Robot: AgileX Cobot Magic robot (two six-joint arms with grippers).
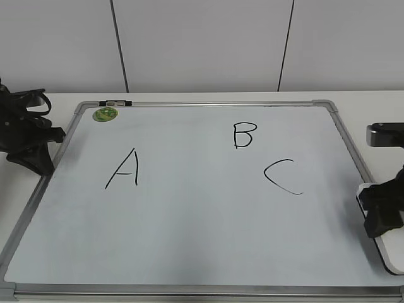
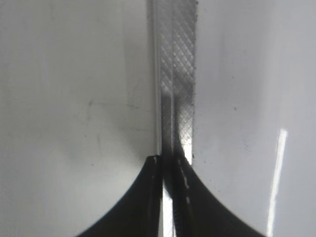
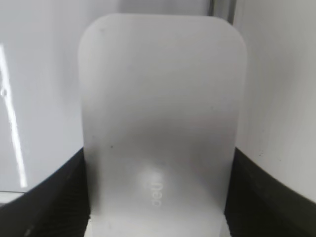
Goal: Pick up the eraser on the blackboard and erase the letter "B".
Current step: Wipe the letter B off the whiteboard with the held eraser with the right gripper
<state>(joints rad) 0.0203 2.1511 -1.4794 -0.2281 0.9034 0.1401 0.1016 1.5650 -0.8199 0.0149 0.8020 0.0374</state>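
Observation:
The blackboard (image 1: pixel 189 227) is a white board with a grey frame, lying flat on the table. The small black letter "B" (image 1: pixel 243 135) is at its upper middle. The white eraser (image 1: pixel 392 260) is held just above the board's right edge, by the frame. My right gripper (image 1: pixel 382 218) stands over it. In the right wrist view the eraser (image 3: pixel 160 98) fills the gap between the right gripper's (image 3: pixel 159 153) black jaws, which press on its two long sides. My left gripper (image 1: pixel 45 165) rests shut at the board's left frame (image 2: pixel 177 74), with nothing between the left gripper's (image 2: pixel 170 160) jaws.
A black "A" (image 1: pixel 123 169) is at the left of the board and a black "C" (image 1: pixel 284 177) is right of the middle, below the "B". A round green sticker (image 1: pixel 105 114) and a small clip (image 1: pixel 116 102) sit at the top left corner. A white wall stands behind the table.

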